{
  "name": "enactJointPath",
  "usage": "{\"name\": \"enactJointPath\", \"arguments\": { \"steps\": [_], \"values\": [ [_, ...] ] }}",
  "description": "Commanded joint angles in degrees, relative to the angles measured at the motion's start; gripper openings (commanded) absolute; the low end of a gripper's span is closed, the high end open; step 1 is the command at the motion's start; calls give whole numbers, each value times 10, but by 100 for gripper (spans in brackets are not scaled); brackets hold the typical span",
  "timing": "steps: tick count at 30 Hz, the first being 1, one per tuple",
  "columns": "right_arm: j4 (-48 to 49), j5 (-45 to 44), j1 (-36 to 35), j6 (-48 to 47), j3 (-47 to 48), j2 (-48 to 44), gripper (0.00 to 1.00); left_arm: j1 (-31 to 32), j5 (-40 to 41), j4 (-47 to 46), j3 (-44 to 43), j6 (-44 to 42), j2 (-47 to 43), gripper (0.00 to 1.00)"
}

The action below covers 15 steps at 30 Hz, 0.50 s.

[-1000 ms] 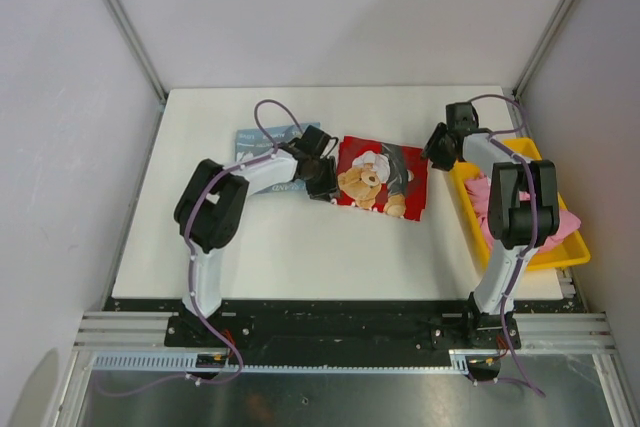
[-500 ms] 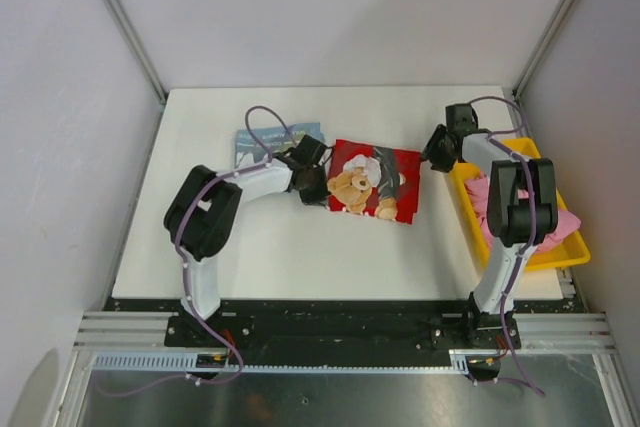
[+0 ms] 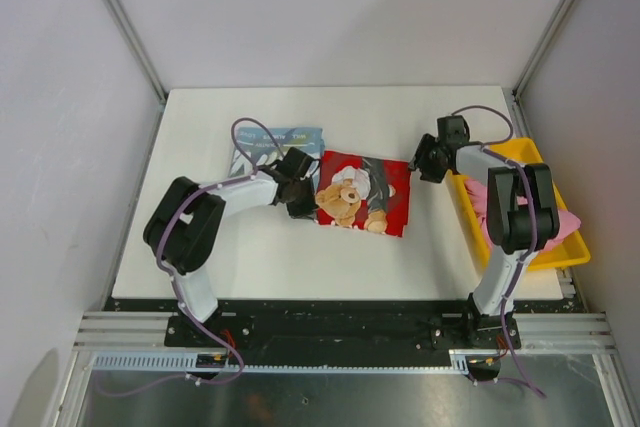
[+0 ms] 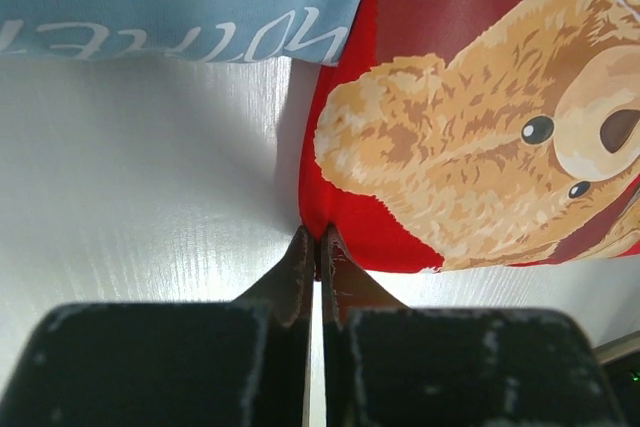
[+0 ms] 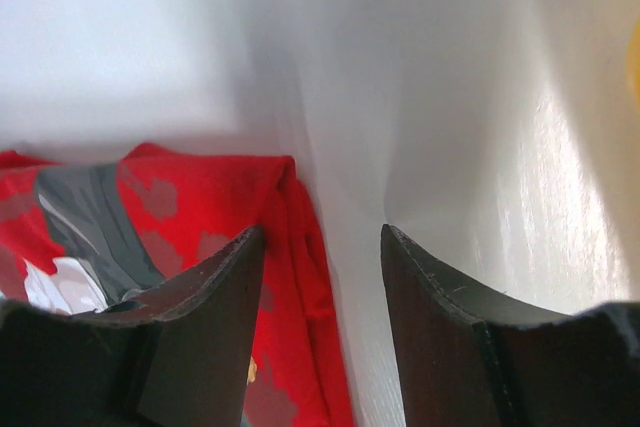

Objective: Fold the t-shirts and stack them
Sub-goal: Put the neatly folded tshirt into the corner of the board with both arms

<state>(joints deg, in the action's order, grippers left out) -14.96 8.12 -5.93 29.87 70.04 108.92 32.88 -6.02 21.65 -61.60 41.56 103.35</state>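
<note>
Two arms reach out over the table (image 3: 300, 257). Left arm: the elbow is bent out to the left and the forearm runs low and inward toward the centre. The left gripper (image 4: 318, 239) sits at the near-left edge of the red shirt (image 3: 360, 192), fingers pressed together and pinching that edge of red cloth at their tips. The red shirt lies folded at mid-table with its bear print (image 4: 470, 137) facing up. Its far-left corner meets the blue shirt (image 3: 270, 142); whether the two overlap cannot be told. The blue shirt lies flat just behind the left gripper, white lettering showing. Right arm: the upper link rises steeply from its base beside the tray (image 3: 570, 252), and the forearm runs forward with the wrist turned left toward the red shirt. The right gripper (image 5: 322, 232) hangs low over the table at the red shirt's far-right corner, fingers spread and grasping nothing. The pink shirt (image 3: 478, 195) lies bunched in the tray at the right edge, partly hidden by the right arm.
</note>
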Motion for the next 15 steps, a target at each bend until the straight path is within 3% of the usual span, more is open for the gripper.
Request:
{"name": "enactJointPath", "arguments": {
  "steps": [1, 15],
  "values": [
    [61, 29, -7, -13, -35, -52, 56, -15, 0, 22, 17, -25, -24, 0],
    [111, 12, -33, -19, -60, -18, 58, -33, -14, 23, 7, -32, -22, 0]
  ]
}}
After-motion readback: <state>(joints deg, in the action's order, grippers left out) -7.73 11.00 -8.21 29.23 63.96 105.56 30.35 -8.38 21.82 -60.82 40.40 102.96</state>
